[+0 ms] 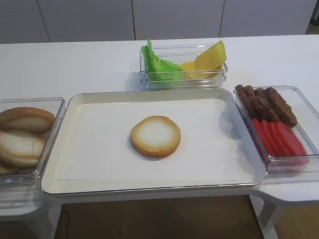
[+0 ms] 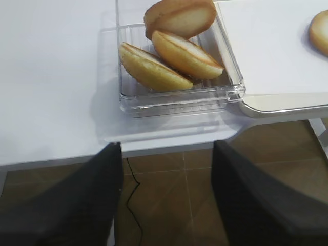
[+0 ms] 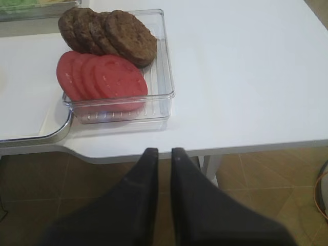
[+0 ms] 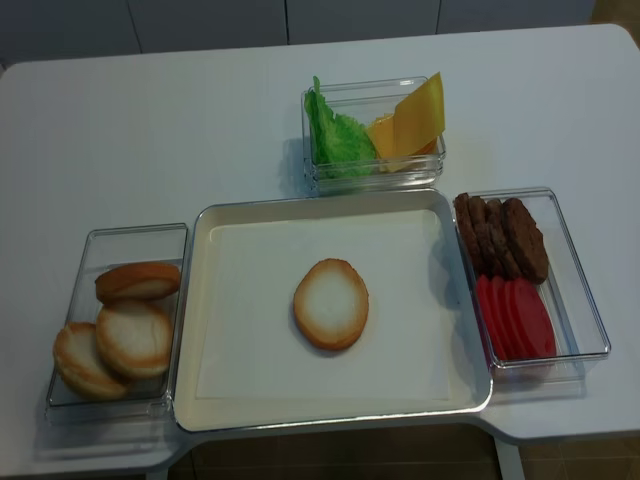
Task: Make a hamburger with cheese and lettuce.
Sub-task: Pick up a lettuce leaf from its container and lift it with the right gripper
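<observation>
Golden-rimmed bun half (image 1: 155,136) lies on the tray (image 1: 75,107); left pincer (image 2: 166,192) spread apart, right pincer (image 3: 164,174) nearly together.

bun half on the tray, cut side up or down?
Cut side up: the bun half shows its pale face ringed by a golden-brown rim, lying flat on the tray, nothing on it.

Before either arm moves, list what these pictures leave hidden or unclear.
- Cheese count: the slices overlap in the back bin, both high views.
- Lettuce: bunched upright, so its full outline is hidden.
- Bun half on the tray: cut off by the left wrist view's right edge.
- Both arms: absent from the high views.
- Right pincer: dark and close; contact between fingertips unclear.
</observation>
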